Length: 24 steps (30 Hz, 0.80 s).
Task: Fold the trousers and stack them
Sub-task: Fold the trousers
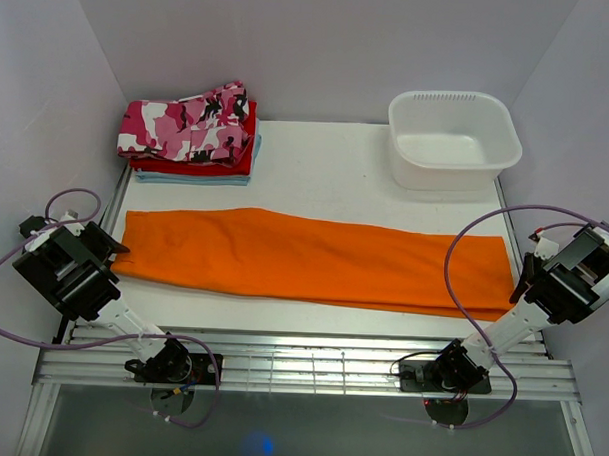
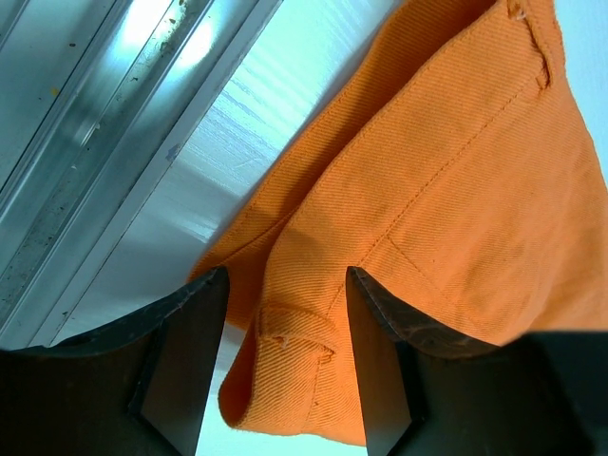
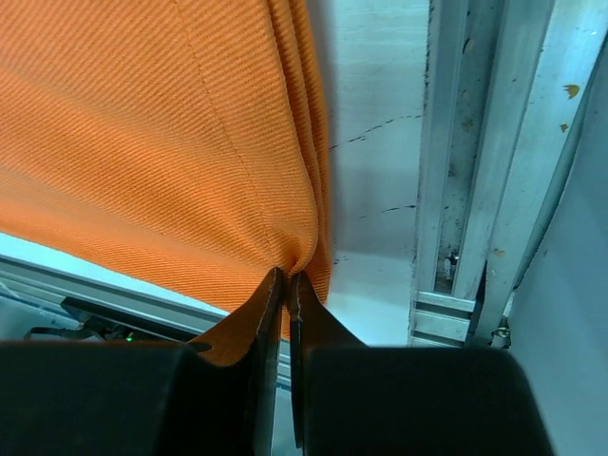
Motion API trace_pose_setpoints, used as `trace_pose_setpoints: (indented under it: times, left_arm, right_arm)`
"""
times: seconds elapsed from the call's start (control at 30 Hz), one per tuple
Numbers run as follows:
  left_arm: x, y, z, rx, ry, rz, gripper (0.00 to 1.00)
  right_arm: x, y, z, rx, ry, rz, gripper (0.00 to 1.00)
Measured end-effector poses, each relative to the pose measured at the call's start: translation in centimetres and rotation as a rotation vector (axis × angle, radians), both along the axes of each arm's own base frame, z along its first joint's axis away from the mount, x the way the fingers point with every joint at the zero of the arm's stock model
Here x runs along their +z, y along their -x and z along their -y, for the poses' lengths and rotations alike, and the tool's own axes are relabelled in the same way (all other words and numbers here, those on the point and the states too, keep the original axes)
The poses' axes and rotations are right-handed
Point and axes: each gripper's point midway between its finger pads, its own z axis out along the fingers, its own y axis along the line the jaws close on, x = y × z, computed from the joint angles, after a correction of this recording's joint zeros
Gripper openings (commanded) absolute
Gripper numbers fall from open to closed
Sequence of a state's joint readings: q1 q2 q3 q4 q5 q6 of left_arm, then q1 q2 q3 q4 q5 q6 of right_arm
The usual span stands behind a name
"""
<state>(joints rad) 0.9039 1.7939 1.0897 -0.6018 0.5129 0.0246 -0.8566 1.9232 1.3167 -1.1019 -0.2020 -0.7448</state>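
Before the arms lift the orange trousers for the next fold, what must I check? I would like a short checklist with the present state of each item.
1. Right gripper shut on the orange trousers at their right end: ok.
2. Left gripper shut on the waistband: not ok; jaws open, cloth between them.
3. Right grip holds every layer: cannot tell.
4. Trousers flat and straight on the table: ok.
5. White basin apart from the trousers: ok.
6. Folded stack at far left tidy enough to receive them: ok.
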Motion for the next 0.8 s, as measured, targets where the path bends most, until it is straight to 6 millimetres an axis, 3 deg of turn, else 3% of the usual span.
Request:
trace_pose_setpoints:
  times: [0.23, 0.37, 0.4, 0.47, 0.5, 0.6, 0.73, 0.8]
  left_arm:
    - [0.0, 0.0, 0.1, -0.006, 0.001, 0.000, 0.65]
    - [0.3, 0.3, 0.4, -0.059, -0.003, -0.002, 0.65]
    - [0.5, 0.5, 0.5, -0.080, -0.014, -0.003, 0.67]
    - [1.1, 0.8, 0.3, -0.131, -0.059, 0.002, 0.85]
    - [1.9, 0.8, 0.1, -0.151, -0.088, 0.011, 0.98]
    - [5.9, 0.5, -0.6, -0.212, -0.207, 0.073, 0.98]
    - [14.4, -1.8, -2.4, -0.296, -0.456, 0.227, 0.96]
    - [17.4, -3.1, -2.4, -0.344, -0.535, 0.289, 0.92]
  right_arm:
    - [-0.3, 0.1, 0.4, 0.011, 0.023, 0.002, 0.09]
    - [-0.4, 0.0, 0.5, 0.026, 0.027, 0.013, 0.32]
    - [-0.4, 0.0, 0.5, 0.032, 0.029, 0.016, 0.44]
    - [-0.4, -0.1, 0.5, 0.044, 0.027, 0.025, 0.63]
    - [-0.4, -0.2, 0.4, 0.051, 0.022, 0.032, 0.66]
    - [0.2, -0.5, -0.5, 0.085, -0.017, 0.062, 0.72]
    - [1.5, -1.3, -1.7, 0.132, -0.032, 0.123, 0.74]
    - [3.0, -2.4, -2.0, 0.172, 0.018, 0.193, 0.73]
